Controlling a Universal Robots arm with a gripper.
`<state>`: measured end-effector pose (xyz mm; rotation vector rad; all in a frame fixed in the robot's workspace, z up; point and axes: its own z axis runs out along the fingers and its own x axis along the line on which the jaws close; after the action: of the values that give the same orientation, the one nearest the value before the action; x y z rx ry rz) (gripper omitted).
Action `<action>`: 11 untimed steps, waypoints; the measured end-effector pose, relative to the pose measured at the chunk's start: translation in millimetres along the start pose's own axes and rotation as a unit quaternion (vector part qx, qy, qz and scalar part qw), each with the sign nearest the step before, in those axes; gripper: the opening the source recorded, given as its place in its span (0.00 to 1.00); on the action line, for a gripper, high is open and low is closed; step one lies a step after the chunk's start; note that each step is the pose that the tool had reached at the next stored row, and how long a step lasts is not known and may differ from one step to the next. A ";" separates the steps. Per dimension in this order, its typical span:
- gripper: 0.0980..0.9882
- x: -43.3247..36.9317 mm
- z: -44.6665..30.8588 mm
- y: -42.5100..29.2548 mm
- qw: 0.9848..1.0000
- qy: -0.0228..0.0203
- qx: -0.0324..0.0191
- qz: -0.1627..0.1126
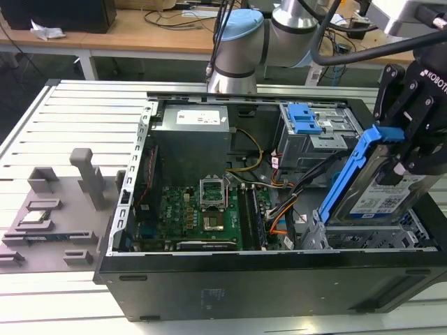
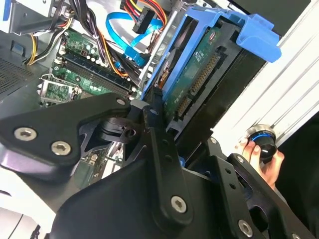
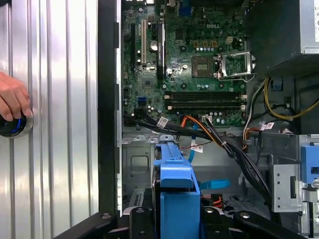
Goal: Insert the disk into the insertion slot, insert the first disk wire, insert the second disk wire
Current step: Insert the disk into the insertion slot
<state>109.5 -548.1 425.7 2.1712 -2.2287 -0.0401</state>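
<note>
The disk [image 1: 380, 199] is gripped by its blue carrier between the fingers [image 2: 157, 124], which are closed on it. It is held tilted, lower end downwards, probably so that it can be slid into the insertion slot [image 1: 370, 241], which is found just below the fingers. It is not yet seated; whether it touches the slot cannot be told. The first disk wire [image 3: 199, 122] and the second disk wire [image 2: 119, 25] are seen loose inside the computer case [image 1: 244, 286], beyond the fingers, aside from the slot. A hand [image 3: 12, 102] is laid on a button [image 3: 11, 125] on the surface [image 3: 55, 149], well apart from the fingers.
</note>
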 end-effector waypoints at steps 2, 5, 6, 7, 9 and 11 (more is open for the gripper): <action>0.30 0.0 3.0 0.0 1.000 0.000 0.000 0.000; 0.30 0.0 8.2 -0.1 1.000 0.000 0.000 0.000; 0.30 0.0 10.0 -0.2 1.000 0.000 0.000 0.000; 0.30 0.0 11.4 -0.2 1.000 0.000 0.000 0.000; 0.30 0.0 15.4 -0.4 1.000 0.000 0.000 0.000; 0.30 0.0 19.3 -0.5 1.000 0.000 0.000 0.000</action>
<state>109.3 -548.1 406.3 2.1712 -2.2287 -0.0402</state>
